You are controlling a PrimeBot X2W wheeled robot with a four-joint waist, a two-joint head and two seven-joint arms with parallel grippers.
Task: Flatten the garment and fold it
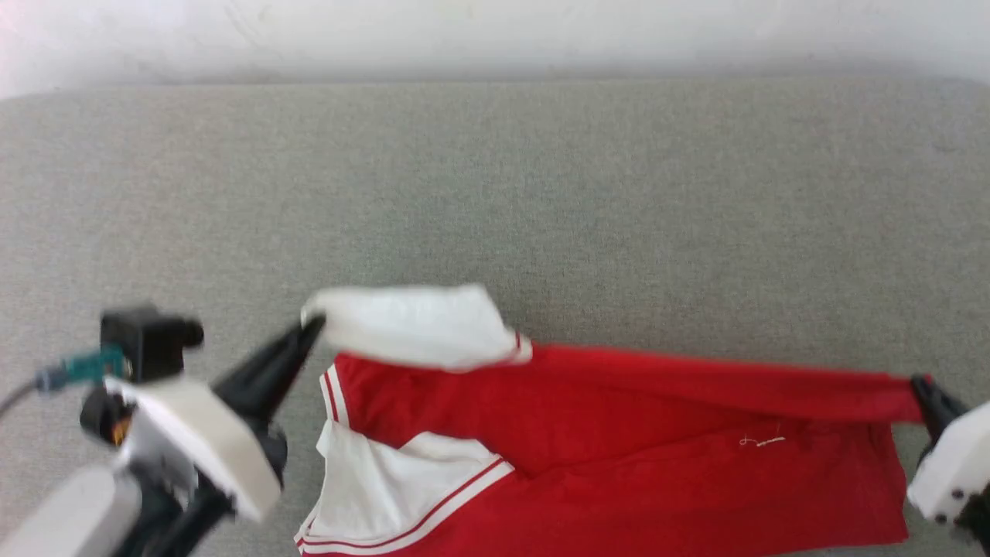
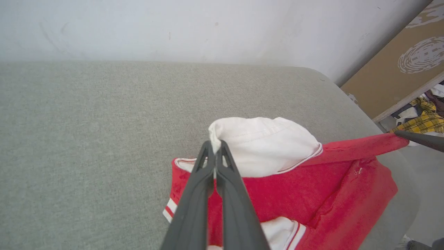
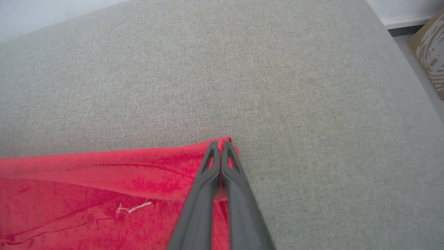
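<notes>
The left gripper (image 2: 215, 146) is pinched on the hem of the white sleeve (image 2: 263, 146) of the red jersey T-shirt (image 2: 284, 194), over the left part of the grey upholstered bench (image 2: 86, 121). The right gripper (image 2: 404, 134) holds a red corner taut over the bench. Yellow plaid clothes (image 2: 425, 122) lie beyond.

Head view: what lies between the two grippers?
In the head view, the garment, pulled taut: left gripper pinches its white sleeve, right gripper its red corner.

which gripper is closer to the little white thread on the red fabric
Right. The right gripper is shut on the garment at its red corner, near the white thread; the left gripper is shut on the white sleeve at the opposite end, far from it.
</notes>
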